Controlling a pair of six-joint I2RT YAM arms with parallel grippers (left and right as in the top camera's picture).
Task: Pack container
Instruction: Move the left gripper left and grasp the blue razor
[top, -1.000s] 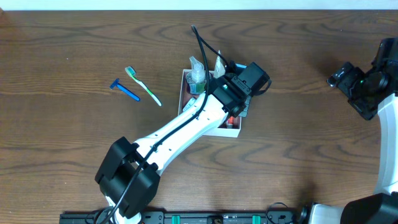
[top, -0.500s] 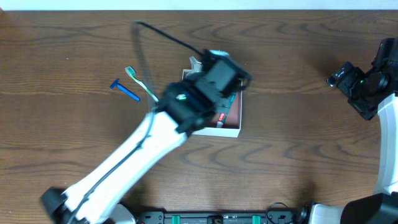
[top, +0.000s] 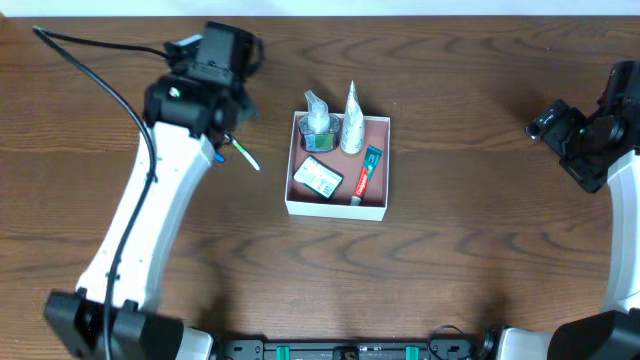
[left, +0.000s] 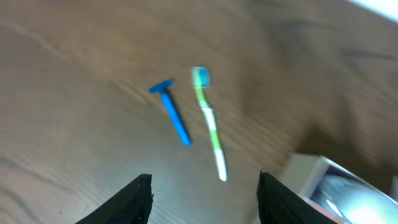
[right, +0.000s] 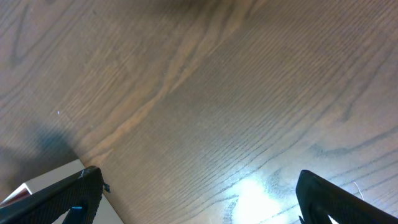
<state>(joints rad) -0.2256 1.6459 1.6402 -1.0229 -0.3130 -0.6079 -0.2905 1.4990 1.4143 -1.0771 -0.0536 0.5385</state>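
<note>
The container (top: 337, 208), a white-walled square box with a reddish-brown inside, stands mid-table. It holds a green bottle (top: 318, 125), a white tube (top: 351, 130), a green-white packet (top: 320, 177) and a toothpaste tube (top: 366, 172). A green-white toothbrush (left: 210, 127) and a blue razor (left: 172, 112) lie on the table left of it. My left gripper (left: 202, 202) is open and empty, hovering above them; in the overhead view it (top: 228, 128) covers most of both. My right gripper (right: 199, 199) is open and empty, far right (top: 550, 120).
A corner of the container shows at the lower right of the left wrist view (left: 314, 177) and at the lower left of the right wrist view (right: 43, 180). The brown wooden table (top: 470, 230) surrounds everything.
My left arm has swung from over the container to the left and now hovers over the toothbrush and razor. The container's contents are uncovered. The right arm has not moved.
</note>
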